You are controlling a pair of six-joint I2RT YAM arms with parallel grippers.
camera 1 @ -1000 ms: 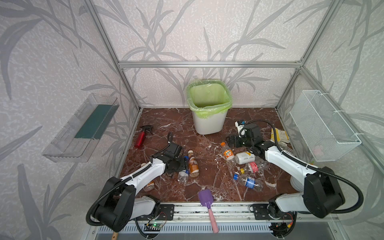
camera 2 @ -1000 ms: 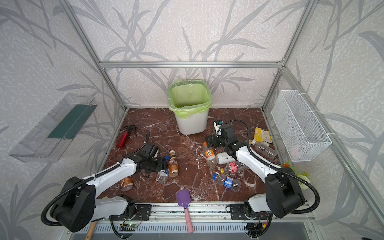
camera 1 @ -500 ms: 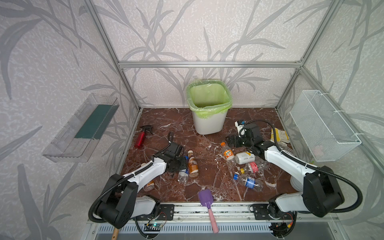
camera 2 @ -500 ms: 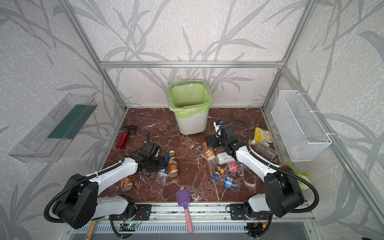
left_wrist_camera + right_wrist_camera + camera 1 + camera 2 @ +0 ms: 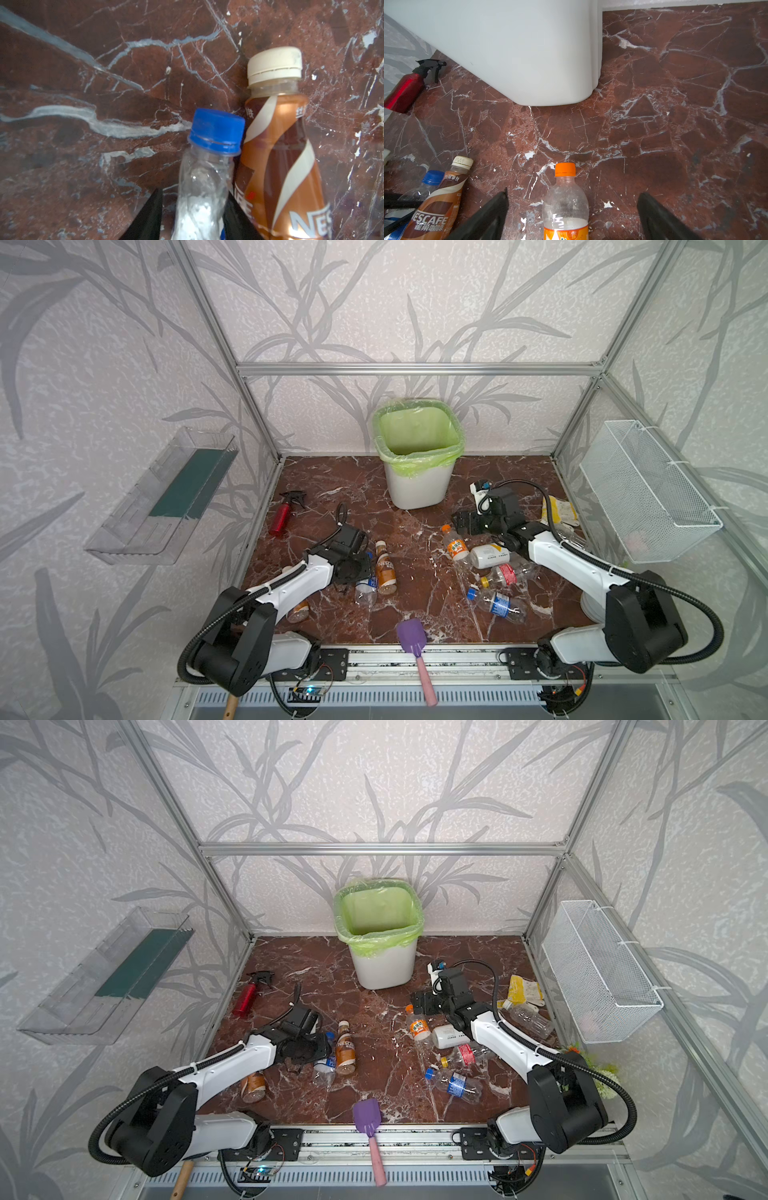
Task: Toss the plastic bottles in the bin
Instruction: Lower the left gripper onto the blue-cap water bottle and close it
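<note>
Left pincer [image 5: 194,191] has narrowed around the blue-capped bottle [image 5: 207,166] lying against the coffee bottle [image 5: 276,145], with a slim gap on 1 side. Right pincer [image 5: 573,192] is spread astride the orange-capped bottle [image 5: 565,199], near the bin [image 5: 417,485].

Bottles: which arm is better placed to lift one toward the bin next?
Left, probably: the left gripper closely flanks the blue-capped bottle, while the right gripper stands wide open astride the orange-capped bottle.
</note>
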